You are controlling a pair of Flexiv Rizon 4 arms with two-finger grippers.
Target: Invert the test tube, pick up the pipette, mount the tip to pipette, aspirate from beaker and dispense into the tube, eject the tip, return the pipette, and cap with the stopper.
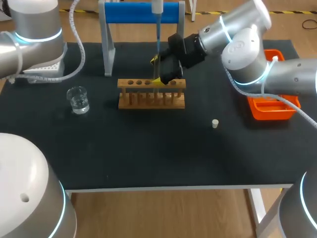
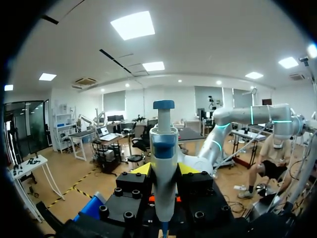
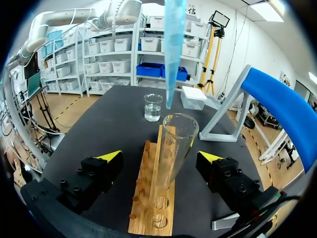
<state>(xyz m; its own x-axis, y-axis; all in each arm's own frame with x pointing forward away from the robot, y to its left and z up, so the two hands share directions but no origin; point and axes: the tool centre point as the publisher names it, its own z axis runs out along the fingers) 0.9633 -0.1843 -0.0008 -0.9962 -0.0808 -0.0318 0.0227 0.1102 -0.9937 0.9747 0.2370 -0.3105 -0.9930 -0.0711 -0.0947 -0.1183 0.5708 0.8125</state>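
Test tube (image 3: 177, 144) stands mouth-up in the rack (image 3: 148, 208), between the spread fingers of the right gripper (image 3: 161, 157), neither finger touching it. Left gripper (image 2: 164, 171) is clamped on the pipette (image 2: 163, 148), whose mounted tip (image 3: 173, 49) hangs just above the tube mouth; dispensing appears in hand, though no liquid in the tip can be confirmed. Outstanding: tip ejection, pipette return, and capping with the stopper (image 1: 215, 123), which lies well apart from the rack
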